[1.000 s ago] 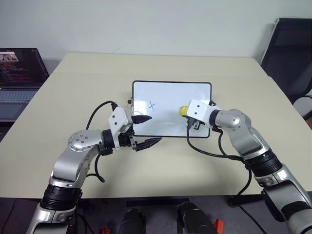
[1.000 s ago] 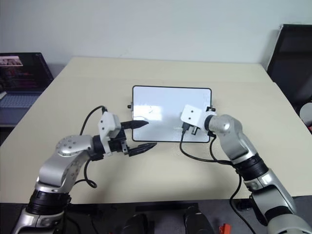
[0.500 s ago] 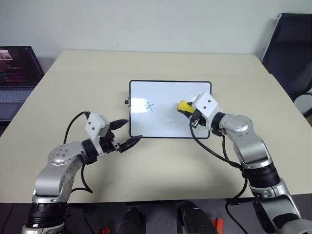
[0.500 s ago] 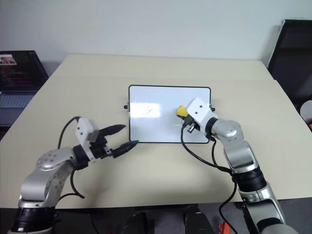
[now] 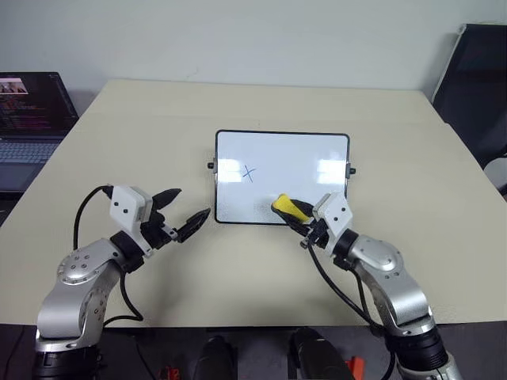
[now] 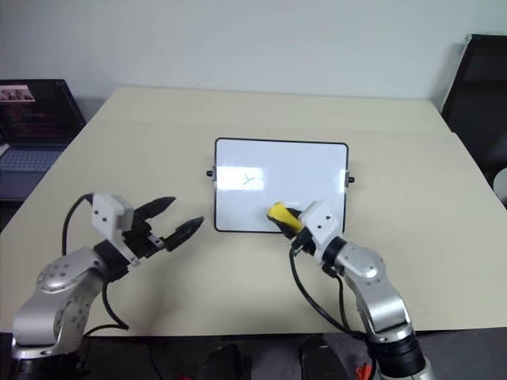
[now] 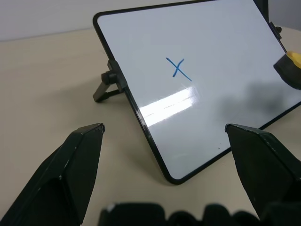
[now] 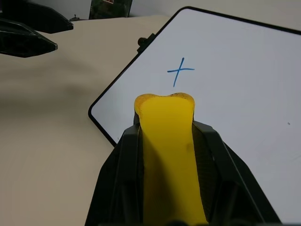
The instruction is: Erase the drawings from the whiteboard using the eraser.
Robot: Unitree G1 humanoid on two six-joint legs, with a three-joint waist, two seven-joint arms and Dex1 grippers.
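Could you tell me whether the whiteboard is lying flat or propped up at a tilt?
Propped up. The left wrist view shows the whiteboard tilted on a small black stand, its lower edge resting on the table.

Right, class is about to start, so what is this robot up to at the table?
It is cleaning a whiteboard propped on the beige table. Its right tool is shut on a yellow eraser, held at the board's near edge. One blue cross is on the board, up and to the left of the eraser, not yet wiped. The left tool hangs open and empty over the table, left of the board.
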